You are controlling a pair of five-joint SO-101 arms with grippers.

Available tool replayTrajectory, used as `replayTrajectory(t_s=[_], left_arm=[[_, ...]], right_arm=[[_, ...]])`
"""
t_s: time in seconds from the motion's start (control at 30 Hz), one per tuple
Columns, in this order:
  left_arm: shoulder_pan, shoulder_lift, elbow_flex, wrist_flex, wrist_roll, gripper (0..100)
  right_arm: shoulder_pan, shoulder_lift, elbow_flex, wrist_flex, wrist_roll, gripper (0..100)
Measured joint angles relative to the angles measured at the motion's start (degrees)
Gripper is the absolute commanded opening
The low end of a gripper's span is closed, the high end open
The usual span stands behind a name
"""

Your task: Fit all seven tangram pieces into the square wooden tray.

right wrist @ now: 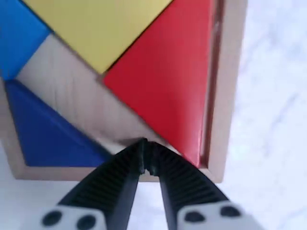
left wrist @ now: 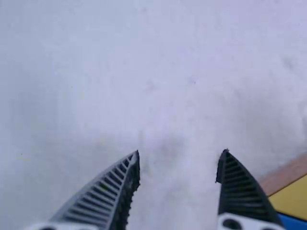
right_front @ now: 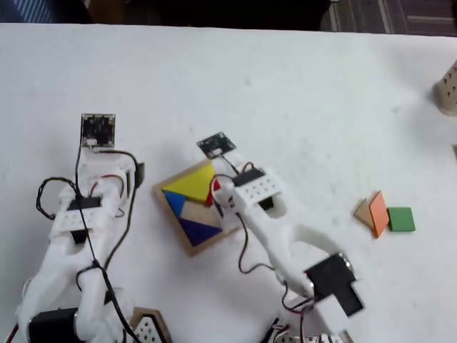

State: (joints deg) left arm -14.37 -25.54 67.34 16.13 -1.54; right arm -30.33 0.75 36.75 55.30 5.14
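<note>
Your right gripper point(right wrist: 146, 158) sits pinched shut, holding nothing, over the tray point(right wrist: 230, 72), probably to nudge the red piece point(right wrist: 168, 81) flush against its wall. Your left gripper point(left wrist: 180, 155) rests open and empty beside the tray. The orange piece point(right_front: 378, 212) and green piece point(right_front: 400, 219) lie well apart from it.

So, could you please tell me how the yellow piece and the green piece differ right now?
The yellow piece is a large triangle; the green piece is a smaller, squarish block. The yellow piece sits inside the wooden tray against the red piece; the green piece lies out on the table, beside the orange piece. Both lie flat.
</note>
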Motion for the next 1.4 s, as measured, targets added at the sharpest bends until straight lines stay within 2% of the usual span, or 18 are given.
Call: replayTrajectory(t_s=[0.33, 0.67, 0.77, 0.97, 1.2, 1.4], left_arm=[[0.0, 0.0, 0.0, 0.0, 0.0, 27], [0.0, 0.0, 0.0, 0.0, 0.0, 27], [0.0, 0.0, 0.0, 0.0, 0.0, 27], [0.0, 0.0, 0.0, 0.0, 0.0, 27], [0.0, 0.0, 0.0, 0.0, 0.0, 27], [0.0, 0.0, 0.0, 0.0, 0.0, 27]], right_arm=[[2.9, -0.2, -1.8, 3.1, 0.0, 1.8], [5.5, -11.6, 1.1, 5.1, 0.0, 1.8], [12.0, -16.4, 1.8, 6.2, 0.2, 2.1], [29.4, -21.9, 5.2, 8.5, 7.0, 2.3], [43.5, -22.1, 8.3, 5.9, 13.9, 17.0], [51.3, -22.1, 8.3, 2.6, 21.9, 18.1]])
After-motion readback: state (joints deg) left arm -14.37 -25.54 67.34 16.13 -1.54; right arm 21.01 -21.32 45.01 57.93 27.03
